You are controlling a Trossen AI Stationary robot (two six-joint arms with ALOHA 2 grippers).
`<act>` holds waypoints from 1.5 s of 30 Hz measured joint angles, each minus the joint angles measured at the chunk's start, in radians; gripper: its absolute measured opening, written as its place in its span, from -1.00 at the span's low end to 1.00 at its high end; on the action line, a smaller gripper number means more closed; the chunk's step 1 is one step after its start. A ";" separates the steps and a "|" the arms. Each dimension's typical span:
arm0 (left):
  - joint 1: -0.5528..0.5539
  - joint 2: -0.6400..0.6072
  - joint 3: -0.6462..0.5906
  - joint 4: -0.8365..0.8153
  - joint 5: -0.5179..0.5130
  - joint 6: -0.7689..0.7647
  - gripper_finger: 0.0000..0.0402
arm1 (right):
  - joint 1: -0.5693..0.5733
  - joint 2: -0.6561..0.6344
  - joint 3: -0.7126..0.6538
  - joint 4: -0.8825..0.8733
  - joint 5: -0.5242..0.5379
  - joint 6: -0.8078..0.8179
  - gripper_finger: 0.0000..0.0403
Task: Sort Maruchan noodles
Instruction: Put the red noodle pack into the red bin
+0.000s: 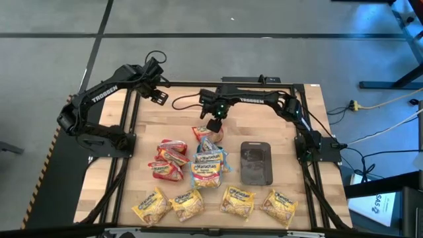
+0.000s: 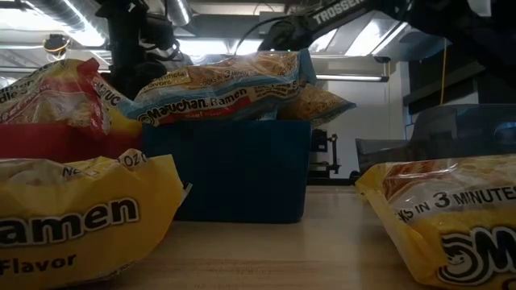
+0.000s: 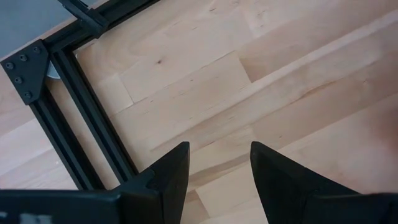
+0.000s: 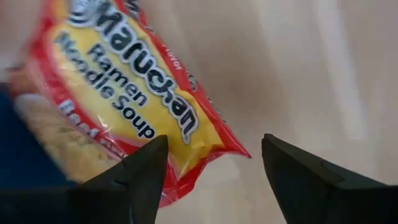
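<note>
A red Maruchan noodles packet point(image 4: 124, 99) point(image 1: 203, 134) lies on the wood at mid table, one end against the pile of blue-edged packets point(image 1: 210, 165) point(image 2: 218, 89) on a blue tray point(image 2: 234, 169). My right gripper point(image 4: 214, 168) point(image 1: 213, 124) hangs open just above the red packet's far corner, fingers pointing down; I cannot tell whether one finger touches it. More red packets point(image 1: 168, 158) are piled to the left. Several yellow packets point(image 1: 187, 205) lie in a row along the near edge. My left gripper point(image 3: 219, 168) point(image 1: 157, 92) waits open over bare wood at the far left.
A dark grey tray point(image 1: 256, 162) lies right of the blue-edged pile. A black frame rail point(image 3: 74, 124) runs around the table top. Bare wood shows at the far side of the table and between the piles and the yellow row.
</note>
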 joint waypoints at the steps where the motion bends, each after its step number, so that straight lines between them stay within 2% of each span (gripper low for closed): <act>1: 0.000 0.000 0.000 0.000 0.000 0.000 -0.18 | 0.001 -0.001 -0.006 0.018 -0.021 0.000 0.24; 7: 0.000 0.000 0.000 0.000 0.000 0.000 -0.18 | 0.002 -0.001 -0.016 0.069 -0.057 0.039 -0.09; 17: 0.000 0.000 0.000 0.000 0.000 0.000 -0.18 | 0.002 -0.001 -0.016 0.106 -0.055 0.044 -0.95; 21: 0.000 0.000 0.000 0.000 -0.007 0.008 -0.18 | 0.002 -0.001 -0.011 0.140 -0.055 0.043 -0.97; 25: 0.000 0.000 0.000 -0.019 -0.065 0.044 -0.18 | 0.002 0.000 0.059 0.128 -0.073 0.043 -0.98; 29: 0.000 0.000 0.000 -0.064 -0.113 0.052 -0.18 | 0.009 0.000 0.184 0.073 -0.090 0.043 -0.99; 36: 0.000 0.000 0.000 -0.082 -0.127 0.053 -0.18 | 0.043 0.000 0.428 -0.033 -0.035 0.042 -0.99; 45: 0.001 0.000 0.000 -0.079 -0.130 0.061 -0.18 | 0.147 -0.088 0.436 0.083 -0.018 0.073 -1.00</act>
